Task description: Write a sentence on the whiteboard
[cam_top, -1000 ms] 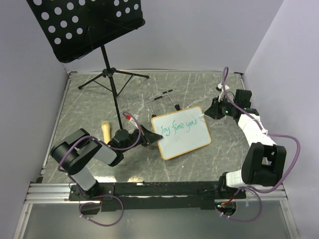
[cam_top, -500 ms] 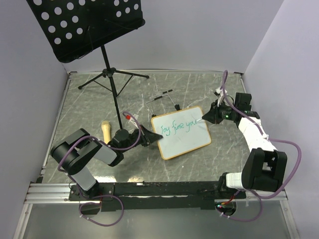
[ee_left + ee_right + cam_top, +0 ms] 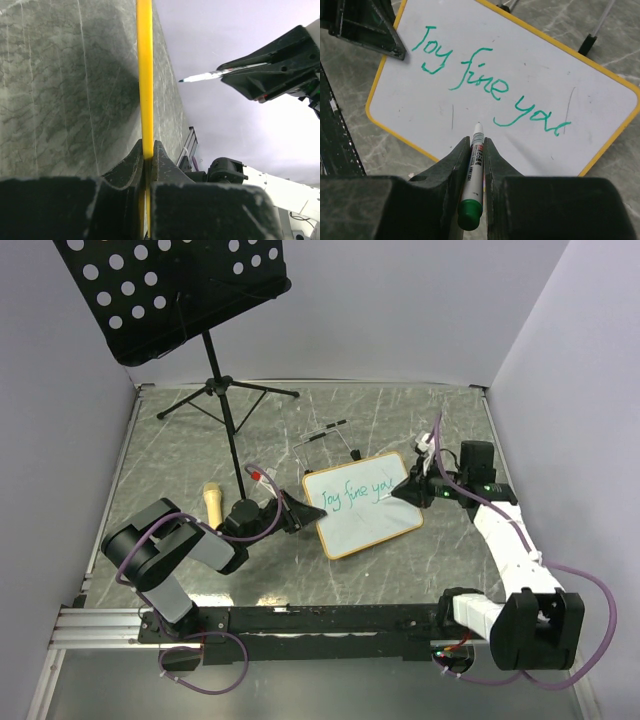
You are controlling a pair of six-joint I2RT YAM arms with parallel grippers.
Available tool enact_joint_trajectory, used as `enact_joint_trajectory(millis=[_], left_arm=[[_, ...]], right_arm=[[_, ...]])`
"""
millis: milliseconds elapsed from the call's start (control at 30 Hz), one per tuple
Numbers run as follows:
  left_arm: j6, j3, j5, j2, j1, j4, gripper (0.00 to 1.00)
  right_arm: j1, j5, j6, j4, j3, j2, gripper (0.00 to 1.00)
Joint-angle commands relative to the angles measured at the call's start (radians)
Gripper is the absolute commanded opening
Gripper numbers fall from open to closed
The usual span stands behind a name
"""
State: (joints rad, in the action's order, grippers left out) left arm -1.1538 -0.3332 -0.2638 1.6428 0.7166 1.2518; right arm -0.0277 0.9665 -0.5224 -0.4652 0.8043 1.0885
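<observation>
The whiteboard [image 3: 365, 512], white with a yellow-tan frame, is held up off the table and carries green writing that reads about "Joy fine you" [image 3: 485, 85]. My left gripper [image 3: 303, 517] is shut on the board's left frame edge [image 3: 145, 75], clamped between both jaws. Over the board's right part, my right gripper [image 3: 404, 490] is shut on a white marker [image 3: 476, 165] with a green end cap. The marker tip [image 3: 479, 125] points at the bare white area below the writing. In the left wrist view the marker [image 3: 205, 76] hangs a little off the board surface.
A black perforated music stand [image 3: 180, 290] rises at the back left, and its tripod legs [image 3: 215, 390] spread over the table. A tan cylindrical object [image 3: 212, 502] lies left of my left gripper. A thin wire frame [image 3: 325, 435] sits just behind the board. Walls close the sides.
My right arm has swung left and nearer with the marker, from beyond the board's right edge to over its right part. The left gripper and the board have not moved.
</observation>
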Motion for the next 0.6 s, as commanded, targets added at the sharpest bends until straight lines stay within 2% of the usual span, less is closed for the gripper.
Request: enact_joint_trajectory(millis=[0, 167, 367, 567], left_arm=[[-0.009, -0.03, 0.026, -0.027, 0.003, 0.27, 0.01], [-0.004, -0.029, 0.046, -0.052, 0.004, 0.232, 0.01], [-0.011, -0.03, 0.051, -0.041, 0.003, 0.239, 0.01], [-0.012, -0.029, 0.048, -0.038, 0.006, 0.245, 0.01]], right_arm=[[0.02, 0.003, -0.111, -0.035, 0.006, 0.021, 0.0], [0.023, -0.015, -0.16, -0.032, -0.062, -0.042, 0.0], [0.026, -0.017, -0.162, -0.015, -0.06, 0.004, 0.0], [0.097, -0.069, -0.116, 0.079, -0.093, -0.01, 0.0]])
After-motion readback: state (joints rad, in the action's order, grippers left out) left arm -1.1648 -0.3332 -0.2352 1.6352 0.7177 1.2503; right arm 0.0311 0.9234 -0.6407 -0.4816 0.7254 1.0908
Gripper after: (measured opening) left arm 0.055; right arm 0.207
